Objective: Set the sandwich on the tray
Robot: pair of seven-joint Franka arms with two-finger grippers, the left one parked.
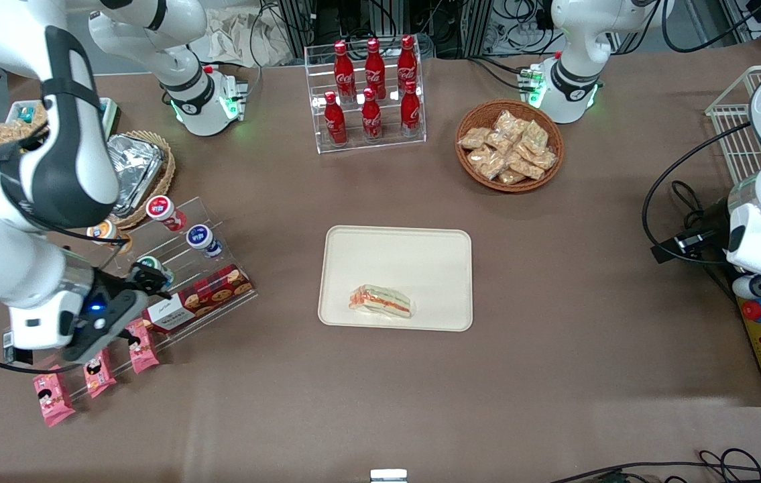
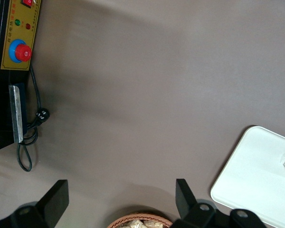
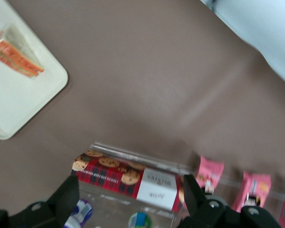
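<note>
sandwich lying on the tray, gripper off at the working arm's end

we are seeing the sandwich (image 1: 381, 302) lying flat on the tray (image 1: 420, 255), close to the tray's edge nearest the front camera and toward the corner on the working arm's side. its red-orange and green filling is showing along one long edge. nothing is touching it. the tray is sitting near the middle of the tabletop.

our gripper (image 3: 128, 202) is hovering well apart from the tray, toward the working arm's end of the tabletop, above a clear stepped rack (image 1: 179, 268). its fingers (image 3: 66, 194) are standing apart, holding nothing. between them we are looking down on a red cookie box (image 3: 126, 178) lying on the rack. pink snack packets (image 1: 95, 372) are hanging along the rack's edge nearest the front camera.
</note>
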